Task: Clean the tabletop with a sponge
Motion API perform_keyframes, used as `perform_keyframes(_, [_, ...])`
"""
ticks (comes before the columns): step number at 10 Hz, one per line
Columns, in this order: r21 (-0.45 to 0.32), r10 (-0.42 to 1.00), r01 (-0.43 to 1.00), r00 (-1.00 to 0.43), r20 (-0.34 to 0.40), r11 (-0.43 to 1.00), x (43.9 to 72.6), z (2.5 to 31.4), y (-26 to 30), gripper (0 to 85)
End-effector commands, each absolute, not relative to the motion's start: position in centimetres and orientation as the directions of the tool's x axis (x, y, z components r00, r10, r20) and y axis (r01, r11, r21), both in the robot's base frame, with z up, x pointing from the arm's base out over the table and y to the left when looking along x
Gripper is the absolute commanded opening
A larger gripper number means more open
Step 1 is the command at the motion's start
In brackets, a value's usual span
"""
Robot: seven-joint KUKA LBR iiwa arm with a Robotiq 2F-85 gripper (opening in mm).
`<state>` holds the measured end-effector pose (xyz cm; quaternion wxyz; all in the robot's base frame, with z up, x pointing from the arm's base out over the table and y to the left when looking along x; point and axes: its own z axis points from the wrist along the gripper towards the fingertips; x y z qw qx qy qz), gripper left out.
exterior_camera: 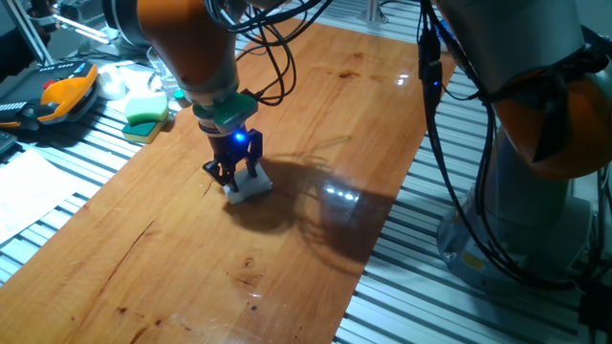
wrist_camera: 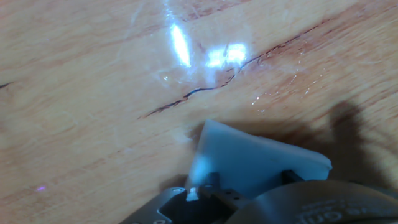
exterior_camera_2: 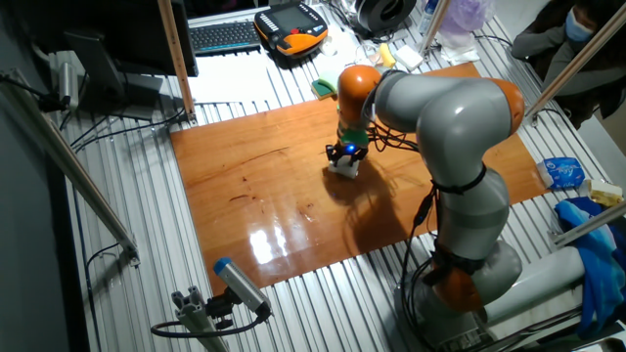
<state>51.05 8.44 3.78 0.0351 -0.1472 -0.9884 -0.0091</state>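
Note:
The reddish-brown glossy wooden tabletop [exterior_camera: 287, 143] lies on a ribbed grey metal surface; it also shows in the other fixed view [exterior_camera_2: 254, 186] and fills the hand view [wrist_camera: 93, 93]. The small white sponge [exterior_camera: 248, 185] rests on the board and is under my gripper [exterior_camera: 237, 175], whose black fingers are part open around it. In the other fixed view the sponge [exterior_camera_2: 344, 169] sits under the gripper [exterior_camera_2: 345, 159] near the board's middle. In the hand view the white sponge [wrist_camera: 249, 162] sticks out below the fingers, next to a dark grain streak.
A green-topped yellow sponge [exterior_camera: 146, 108] and a pale yellow sponge [exterior_camera: 145, 129] lie at the board's far left edge. An orange-and-black pendant [exterior_camera: 59, 94] lies beyond them. The arm's grey base [exterior_camera: 516, 210] stands right of the board, with hanging cables [exterior_camera: 435, 115].

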Motion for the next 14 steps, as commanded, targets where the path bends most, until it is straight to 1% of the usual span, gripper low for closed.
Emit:
perform_keyframes(1, [-0.001, 0.286, 0.286, -0.956, 0.063, 0.958, 51.0, 3.8, 8.5, 51.0])
perform_keyframes(5, [-0.013, 0.299, 0.298, -0.954, 0.037, 0.954, 51.0, 3.8, 8.5, 51.0])
perform_keyframes(8, [-0.018, 0.309, 0.309, -0.950, 0.036, 0.951, 49.2, 3.8, 9.2, 51.0])
perform_keyframes(10, [-0.021, 0.296, 0.295, -0.953, 0.067, 0.955, 48.6, 4.3, 9.2, 51.0])
perform_keyframes(14, [-0.046, 0.277, 0.275, -0.960, 0.047, 0.960, 46.8, 3.8, 9.4, 51.0])
